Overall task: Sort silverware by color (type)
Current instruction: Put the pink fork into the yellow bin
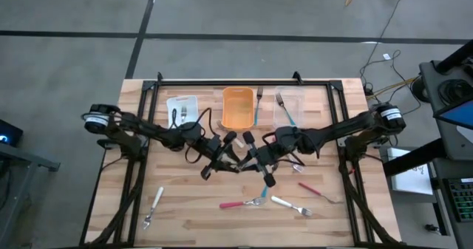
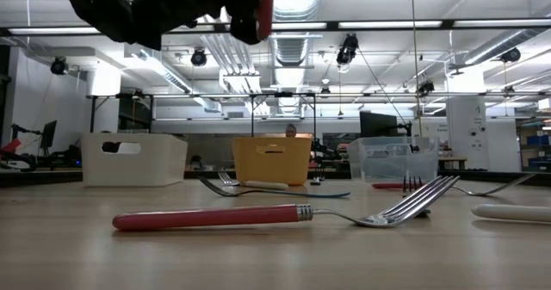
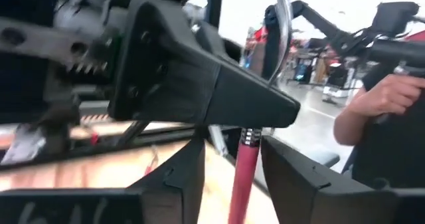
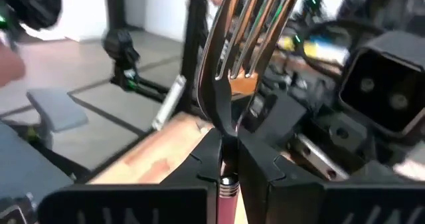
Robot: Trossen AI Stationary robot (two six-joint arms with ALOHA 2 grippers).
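A mid-air handover: the right end effector (image 4: 224,159) pinches the red-handled fork (image 4: 229,84), the left end effector (image 3: 232,167) stands spread around its handle and must retreat next.

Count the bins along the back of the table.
3: the white bin on the left, the orange bin in the middle, the clear bin on the right.

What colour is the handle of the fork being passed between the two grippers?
Red; the fork shows it best in the left wrist view.

three bins (image 1: 238,107) behind the arms, loose forks (image 1: 270,199) before them
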